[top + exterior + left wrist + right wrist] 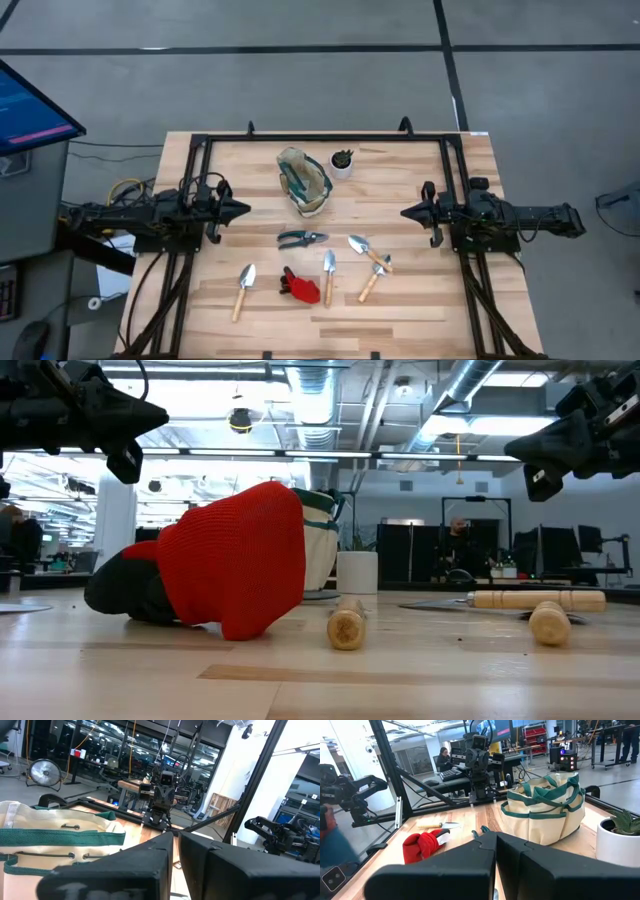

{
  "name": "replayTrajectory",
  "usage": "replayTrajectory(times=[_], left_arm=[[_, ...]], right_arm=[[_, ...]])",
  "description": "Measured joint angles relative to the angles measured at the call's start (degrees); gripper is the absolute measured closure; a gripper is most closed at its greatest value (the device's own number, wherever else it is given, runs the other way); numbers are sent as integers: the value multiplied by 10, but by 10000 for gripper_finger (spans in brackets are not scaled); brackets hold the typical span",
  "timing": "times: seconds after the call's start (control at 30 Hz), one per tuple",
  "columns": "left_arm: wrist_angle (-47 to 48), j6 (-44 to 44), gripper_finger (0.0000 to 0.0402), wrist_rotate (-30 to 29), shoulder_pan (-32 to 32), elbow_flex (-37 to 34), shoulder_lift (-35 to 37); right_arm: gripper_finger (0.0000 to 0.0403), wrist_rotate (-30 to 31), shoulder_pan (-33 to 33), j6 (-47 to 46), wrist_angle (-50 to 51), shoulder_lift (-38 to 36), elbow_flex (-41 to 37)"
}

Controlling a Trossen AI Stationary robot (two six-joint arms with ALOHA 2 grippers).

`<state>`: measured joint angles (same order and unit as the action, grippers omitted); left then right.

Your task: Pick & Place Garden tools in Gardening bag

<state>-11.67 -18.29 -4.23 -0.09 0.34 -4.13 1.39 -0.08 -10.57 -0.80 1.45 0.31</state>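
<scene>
The beige gardening bag with green trim stands on its base at the table's far middle; it also shows in the left wrist view and the right wrist view. Dark pruning shears, a red glove-like item and several wooden-handled trowels and forks lie flat on the table nearer the front. My left gripper hovers shut at the left, above the table. My right gripper hovers shut at the right. Both are empty.
A small white pot with a dark plant stands just right of the bag. A black frame runs along the table's far edge and down both sides. A monitor stands off the table's left.
</scene>
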Motion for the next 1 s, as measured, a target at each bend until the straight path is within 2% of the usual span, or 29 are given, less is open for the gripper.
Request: replayTrajectory(times=[0.57,1.0], left_arm=[[0,0,381,0,0,0,0],[-24,-16,381,0,0,0,0]], right_arm=[[403,1,-1,6,0,0,0],[403,16,-40,22,-3,0,0]])
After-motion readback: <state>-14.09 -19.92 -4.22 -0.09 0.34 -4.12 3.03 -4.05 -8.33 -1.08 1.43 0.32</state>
